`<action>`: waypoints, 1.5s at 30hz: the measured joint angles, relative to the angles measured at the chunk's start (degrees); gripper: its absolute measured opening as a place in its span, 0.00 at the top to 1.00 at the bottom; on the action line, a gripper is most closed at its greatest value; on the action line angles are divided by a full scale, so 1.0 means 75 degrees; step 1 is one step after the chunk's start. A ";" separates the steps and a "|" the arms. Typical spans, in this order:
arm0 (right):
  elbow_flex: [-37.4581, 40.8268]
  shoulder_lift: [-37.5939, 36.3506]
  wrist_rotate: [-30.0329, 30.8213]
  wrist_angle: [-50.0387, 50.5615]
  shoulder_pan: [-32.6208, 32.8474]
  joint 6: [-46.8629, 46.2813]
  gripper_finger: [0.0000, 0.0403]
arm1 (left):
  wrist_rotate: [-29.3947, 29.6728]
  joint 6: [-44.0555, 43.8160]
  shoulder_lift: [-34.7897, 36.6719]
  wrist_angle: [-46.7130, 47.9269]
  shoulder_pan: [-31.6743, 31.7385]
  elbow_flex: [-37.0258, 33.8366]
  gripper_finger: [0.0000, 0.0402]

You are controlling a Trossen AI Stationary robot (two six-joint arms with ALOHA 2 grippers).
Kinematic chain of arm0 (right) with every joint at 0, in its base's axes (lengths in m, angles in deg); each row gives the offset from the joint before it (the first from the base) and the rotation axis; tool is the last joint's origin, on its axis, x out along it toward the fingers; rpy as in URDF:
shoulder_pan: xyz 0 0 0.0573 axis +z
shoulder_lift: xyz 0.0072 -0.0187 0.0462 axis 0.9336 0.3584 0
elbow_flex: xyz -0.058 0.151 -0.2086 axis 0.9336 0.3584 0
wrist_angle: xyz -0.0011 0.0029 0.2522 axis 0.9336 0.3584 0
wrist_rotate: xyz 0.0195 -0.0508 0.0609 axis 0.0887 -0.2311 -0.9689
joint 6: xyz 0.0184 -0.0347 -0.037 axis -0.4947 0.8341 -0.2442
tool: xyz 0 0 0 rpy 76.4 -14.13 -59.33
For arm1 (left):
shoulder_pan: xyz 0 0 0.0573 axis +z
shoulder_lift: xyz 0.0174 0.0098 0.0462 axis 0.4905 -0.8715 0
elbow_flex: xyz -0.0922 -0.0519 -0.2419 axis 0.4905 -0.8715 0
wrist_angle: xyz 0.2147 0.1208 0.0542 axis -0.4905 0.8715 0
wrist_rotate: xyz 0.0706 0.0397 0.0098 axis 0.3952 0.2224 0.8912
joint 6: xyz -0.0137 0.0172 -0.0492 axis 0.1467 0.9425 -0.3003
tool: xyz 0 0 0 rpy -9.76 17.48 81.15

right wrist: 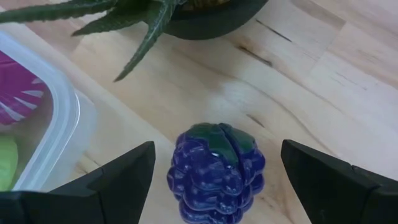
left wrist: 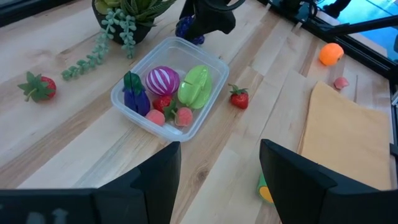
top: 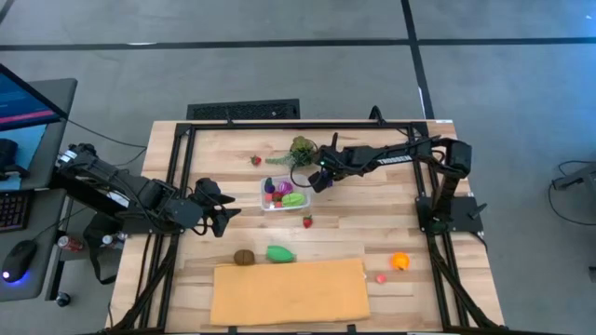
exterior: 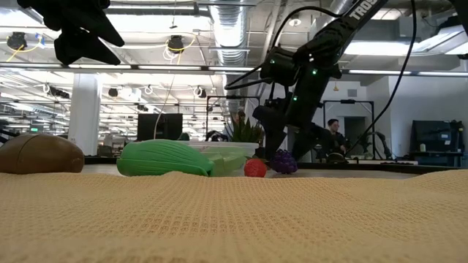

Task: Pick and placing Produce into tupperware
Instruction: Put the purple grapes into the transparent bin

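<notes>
The clear tupperware (top: pixel 264 201) stands mid-table and holds several produce pieces, among them a pink-purple one (left wrist: pixel 163 80) and a light green one (left wrist: pixel 194 84). Purple grapes (right wrist: pixel 216 173) rest on the wood just beyond the tub's far right corner. My right gripper (top: pixel 316 179) points steeply down over the grapes, open, with one finger on each side and clear of them. My left gripper (left wrist: pixel 217 180) hovers open left of the tub with nothing between its fingers. Loose strawberries (top: pixel 256 160) (top: pixel 307 221), a brown piece (top: pixel 244 257), a green piece (top: pixel 280 253), an orange piece (top: pixel 399 261) and a pink piece (top: pixel 382 277) lie on the table.
A potted leafy plant (top: pixel 301 149) stands just beyond the grapes, its leaves reaching toward the tub's far edge. A tan-orange sheet (top: pixel 289 290) covers the near middle of the table. Dark frame rails run along the left and right table sides.
</notes>
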 joint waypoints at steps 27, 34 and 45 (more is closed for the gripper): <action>0.0000 0.0000 -0.0012 0.0128 0.0000 -0.0058 0.47 | 0.0006 -0.0073 0.0000 -0.0001 0.0000 0.0000 0.48; -0.0009 0.0000 -0.0012 0.0125 0.0000 -0.0064 0.50 | 0.0006 -0.0070 0.0000 -0.0001 0.0000 0.0000 0.48; -0.0009 0.0000 -0.0015 0.0157 0.0000 -0.0064 0.45 | 0.0009 -0.0058 0.0000 0.0019 0.0000 0.0000 0.48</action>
